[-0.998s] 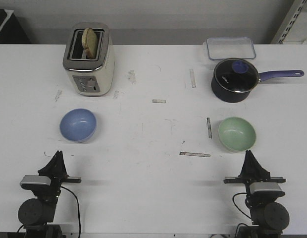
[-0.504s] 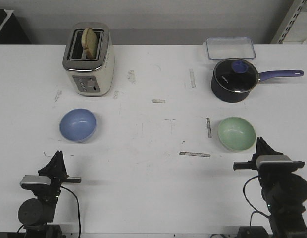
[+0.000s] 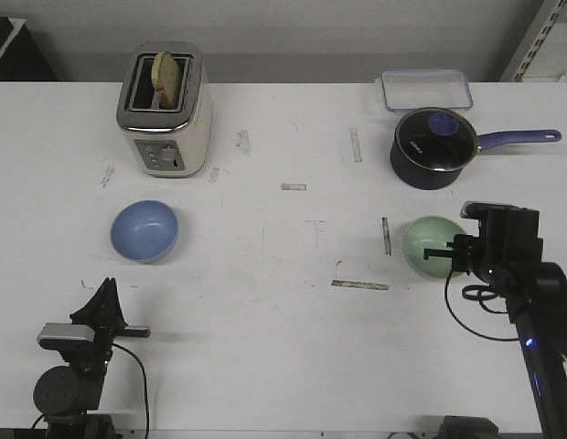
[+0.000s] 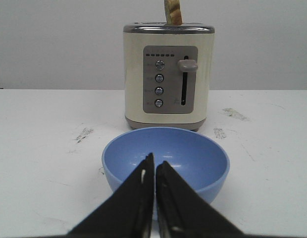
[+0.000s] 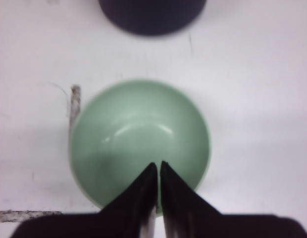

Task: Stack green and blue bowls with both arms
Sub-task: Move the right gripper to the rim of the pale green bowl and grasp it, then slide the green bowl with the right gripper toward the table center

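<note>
The light blue bowl (image 3: 144, 230) sits upright on the white table at the left, in front of the toaster. My left gripper (image 3: 106, 285) is shut and empty, low near the table's front edge, pointing at the bowl; in the left wrist view the gripper (image 4: 154, 159) shows before the blue bowl (image 4: 193, 154). The pale green bowl (image 3: 427, 243) sits upright at the right. My right gripper (image 3: 459, 260) hangs above its near right side, shut and empty. In the right wrist view the gripper (image 5: 158, 165) is over the near part of the green bowl (image 5: 138, 131).
A cream toaster (image 3: 165, 114) with a bread slice stands at the back left. A dark blue lidded saucepan (image 3: 433, 148) stands just behind the green bowl, its handle pointing right. A clear lidded container (image 3: 426, 89) lies behind the saucepan. Tape strips mark the table.
My right arm has moved forward from near the front edge to over the green bowl, its gripper still shut. The left arm and both bowls have not moved.
</note>
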You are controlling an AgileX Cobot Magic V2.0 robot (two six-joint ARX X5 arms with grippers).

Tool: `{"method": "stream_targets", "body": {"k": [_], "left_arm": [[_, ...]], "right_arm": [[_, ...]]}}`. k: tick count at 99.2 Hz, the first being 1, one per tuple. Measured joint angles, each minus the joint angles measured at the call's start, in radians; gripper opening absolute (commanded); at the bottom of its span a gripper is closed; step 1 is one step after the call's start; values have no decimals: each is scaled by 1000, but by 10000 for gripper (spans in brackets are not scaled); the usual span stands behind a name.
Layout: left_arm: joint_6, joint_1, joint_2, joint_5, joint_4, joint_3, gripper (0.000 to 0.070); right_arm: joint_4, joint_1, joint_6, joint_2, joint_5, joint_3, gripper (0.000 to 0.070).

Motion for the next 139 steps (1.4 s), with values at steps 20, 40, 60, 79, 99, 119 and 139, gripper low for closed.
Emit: {"method": "stream_targets", "body": {"k": [20,40,60,79,99,119,139], "left_arm": [[0,0,0,0,0,0,1],[0,0,0,0,0,0,1],[0,0,0,0,0,0,1],[0,0,0,0,0,0,1],[0,0,0,0,0,0,1],[0,0,0,0,0,0,1],[0,0,0,0,0,0,1]], "right_arm": [[-16,-109,63,126,-203,72,285],[-10,-214,68,170,-238,72,501],[11,-304,68,169,-294,72,591],[31,-308,68,169,-300,45,586],[109,-308,70,169,-321,-77,546],[167,-308,85,188,-330,-133,540],[211,-294,108,276,-354,-133,322]]}}
